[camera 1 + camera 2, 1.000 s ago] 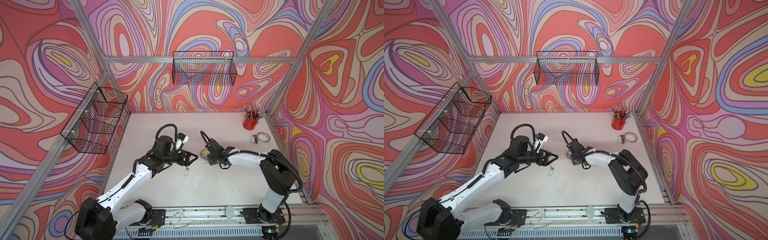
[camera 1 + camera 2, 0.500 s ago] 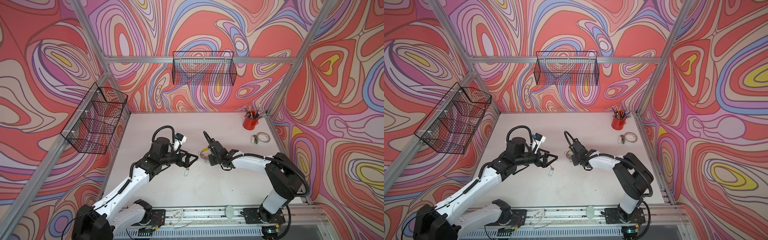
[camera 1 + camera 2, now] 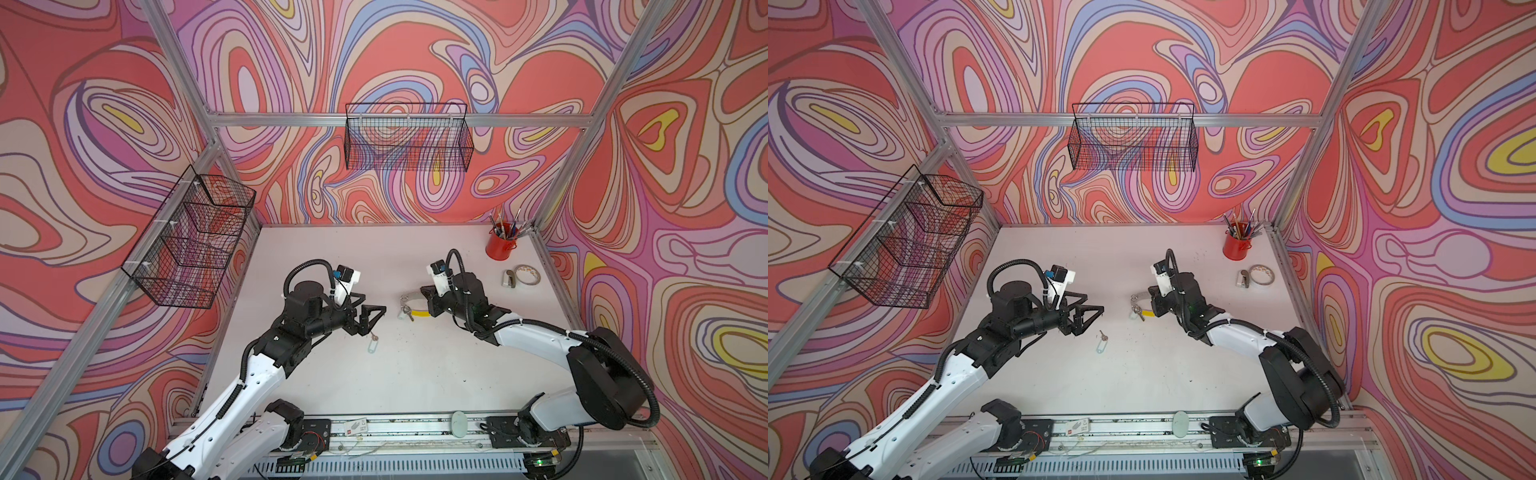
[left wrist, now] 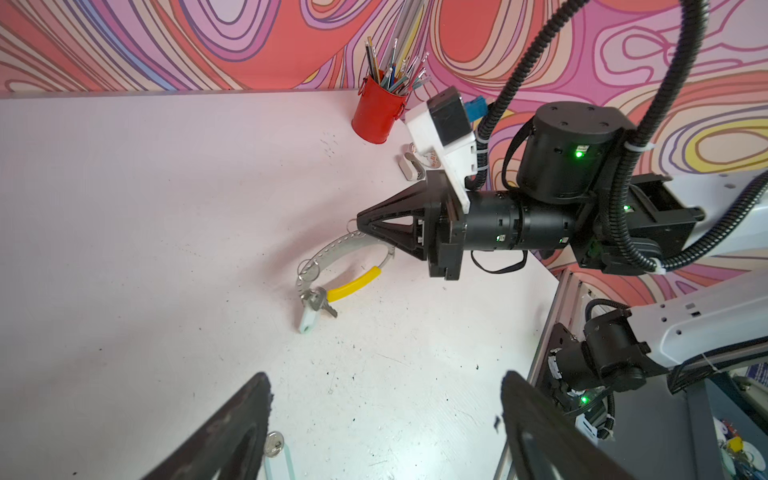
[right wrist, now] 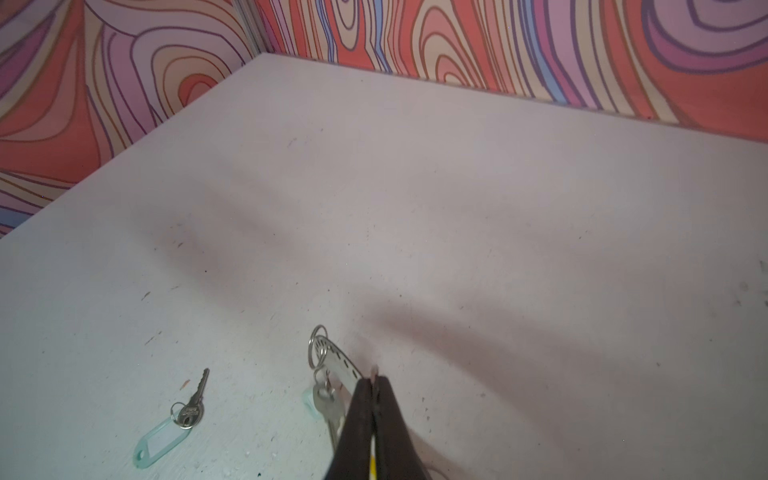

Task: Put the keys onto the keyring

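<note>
My right gripper [image 3: 428, 301] [image 3: 1153, 303] [image 4: 362, 223] [image 5: 372, 380] is shut on the rim of the keyring [image 3: 409, 296] [image 3: 1139, 296] [image 4: 332, 249] [image 5: 337, 358], a flat grey hoop with a yellow sleeve [image 4: 353, 284], held tilted just above the table. One of the keys [image 3: 404, 311] [image 4: 316, 300] [image 5: 326, 402] hangs from a wire loop on the keyring, with its pale tag [image 4: 308, 321]. The other key [image 3: 372, 341] [image 3: 1100, 341] [image 4: 274, 444] [image 5: 189, 409] lies loose on the table with its tag. My left gripper [image 3: 372, 320] [image 3: 1090, 320] [image 4: 385, 399] hovers open well above the table, holding nothing.
A red cup of pens [image 3: 500, 247] stands at the back right. A whitish tape roll [image 3: 527, 275] and a small grey object [image 3: 509, 279] lie near the right edge. Black wire baskets hang on the back wall [image 3: 409, 143] and the left wall [image 3: 191, 241].
The two grippers have drawn apart. The right one carried the keyring and hanging key a little to the right; the left one pulled back slightly. The loose key has not moved.
</note>
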Tool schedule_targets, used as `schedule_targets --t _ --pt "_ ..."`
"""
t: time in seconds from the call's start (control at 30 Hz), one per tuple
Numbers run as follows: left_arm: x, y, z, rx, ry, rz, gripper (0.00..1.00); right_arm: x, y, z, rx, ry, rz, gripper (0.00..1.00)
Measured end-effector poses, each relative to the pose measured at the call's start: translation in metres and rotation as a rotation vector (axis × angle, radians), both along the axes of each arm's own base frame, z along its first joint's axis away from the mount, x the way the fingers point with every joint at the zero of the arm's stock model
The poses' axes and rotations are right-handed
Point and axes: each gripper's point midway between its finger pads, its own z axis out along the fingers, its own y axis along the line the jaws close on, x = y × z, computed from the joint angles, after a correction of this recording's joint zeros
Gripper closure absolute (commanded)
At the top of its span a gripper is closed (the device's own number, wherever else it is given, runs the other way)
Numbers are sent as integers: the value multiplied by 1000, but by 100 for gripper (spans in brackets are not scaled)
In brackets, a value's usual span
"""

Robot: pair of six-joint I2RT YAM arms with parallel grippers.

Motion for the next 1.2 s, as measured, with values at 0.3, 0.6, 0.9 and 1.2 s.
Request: schedule_targets --t 0.3,0.6,0.9,1.2 --pt "5 -3 23 64 -180 -55 42 -31 18 64 152 -216 223 100" --pt "13 -20 18 88 -346 -164 66 -66 27 96 270 -302 387 100" --pt "18 -46 6 32 -359 -305 56 -87 30 114 363 -327 480 100" --pt "8 -69 0 2 -366 -399 48 -96 31 123 410 -332 519 100"
